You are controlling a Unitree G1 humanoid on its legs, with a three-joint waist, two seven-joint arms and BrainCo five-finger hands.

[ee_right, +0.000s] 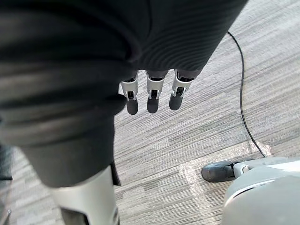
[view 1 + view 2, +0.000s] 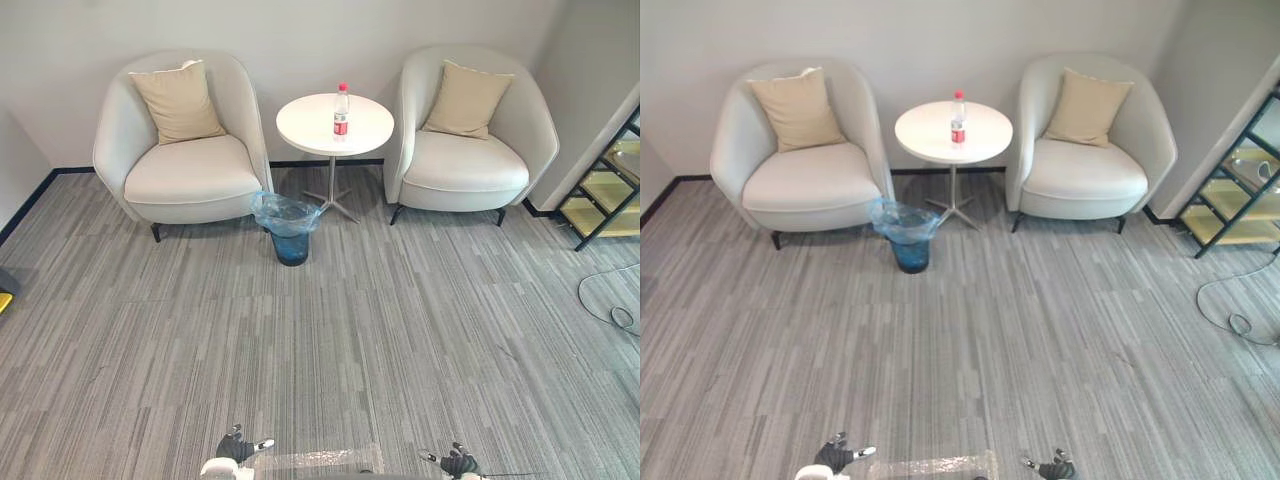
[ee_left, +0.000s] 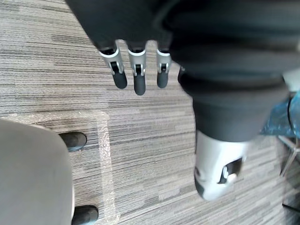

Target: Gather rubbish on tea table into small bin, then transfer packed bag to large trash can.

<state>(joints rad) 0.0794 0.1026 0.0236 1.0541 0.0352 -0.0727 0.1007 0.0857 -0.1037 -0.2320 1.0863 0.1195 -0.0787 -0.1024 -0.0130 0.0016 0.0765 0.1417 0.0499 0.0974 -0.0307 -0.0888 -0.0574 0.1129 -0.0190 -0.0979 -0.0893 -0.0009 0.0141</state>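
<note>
Grey carpet [image 2: 400, 320] lies before a left armchair [image 2: 185, 165] and a right armchair [image 2: 470, 150], with a round white worktop [image 2: 310, 125] between them. A bin [image 2: 289, 228] lined with a blue bag stands on the carpet by the worktop's foot. The left hand [image 2: 236, 446] and right hand [image 2: 459, 463] hang low over the carpet, fingers [image 3: 139, 84] straight and holding nothing. A bottle [image 2: 341, 112] stands upright on the worktop, the print on its red label too small to read.

The two eye views look from the head, high above and behind the left hand [image 2: 240, 445] and right hand [image 2: 458, 462], forward and down across the carpet [image 2: 400, 330] to the desk [image 2: 335, 125] and bin [image 2: 288, 230] well beyond them; they share almost the whole scene. Each wrist view looks from very close along its own hand's fingers, down at the carpet below them.
</note>
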